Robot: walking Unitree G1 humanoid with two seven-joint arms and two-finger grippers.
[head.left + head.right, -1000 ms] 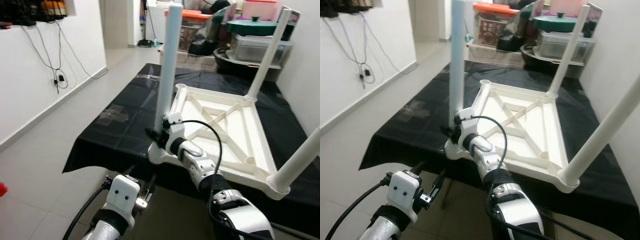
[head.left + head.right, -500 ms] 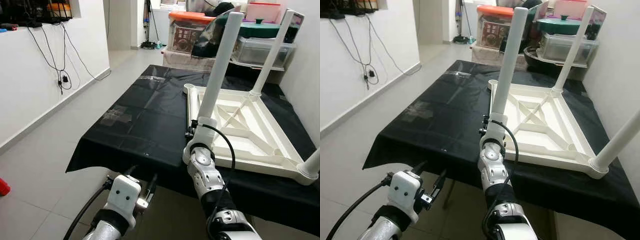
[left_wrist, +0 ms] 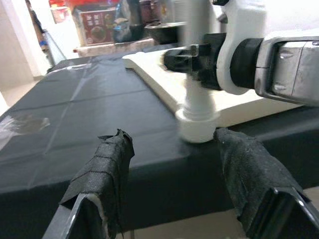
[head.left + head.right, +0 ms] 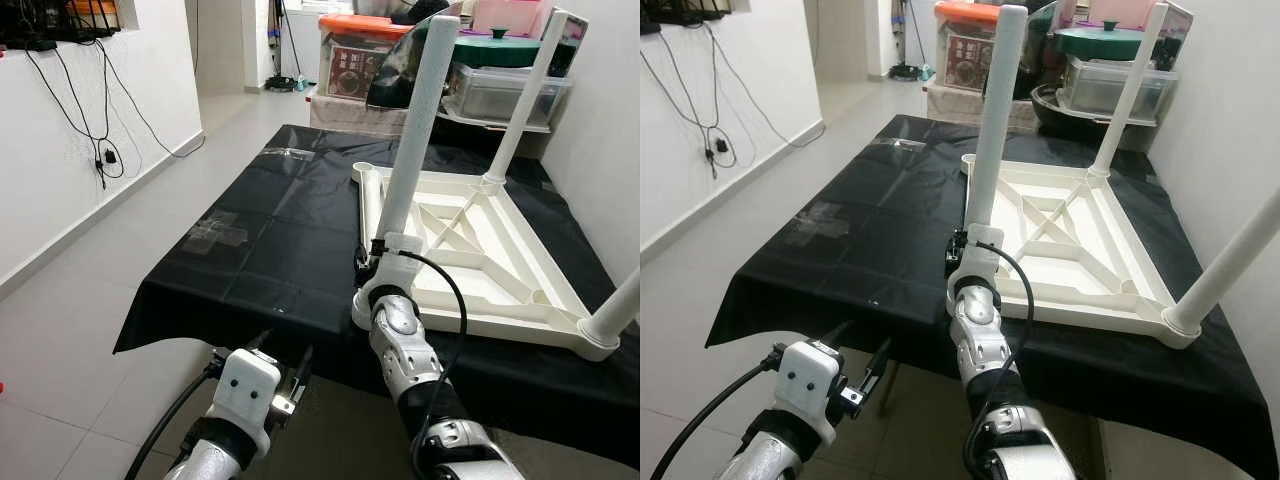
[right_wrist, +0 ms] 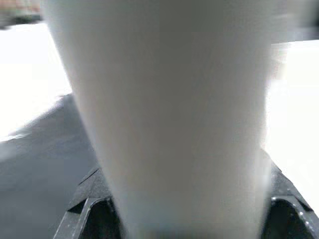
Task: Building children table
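Three white legs now stand up from the upturned table top (image 4: 500, 270), which lies underside-up on the black cloth (image 4: 260, 240). Our right gripper (image 4: 372, 262) is clamped around the lower end of the near-left leg (image 4: 412, 140), right at the near-left corner socket; in the right wrist view the leg fills the space between the dark fingers (image 5: 84, 214), so we judge the grip firm.

A second ago this leg stood upright but off to the left of where it is now, and the frame sat differently in view; half a second ago it leaned over the frame. Now it leans less and its foot sits at the corner collar (image 3: 197, 122). Part of that shift is our head moving, yet the leg's tilt has plainly lessened. We take this to mean the leg is being seated in its socket, though we cannot tell whether it is fully home.

Our left gripper (image 3: 174, 164) is held above table height at the near edge, fingers spread wide and holding nothing. One far corner socket (image 4: 362, 171) stands without a leg.
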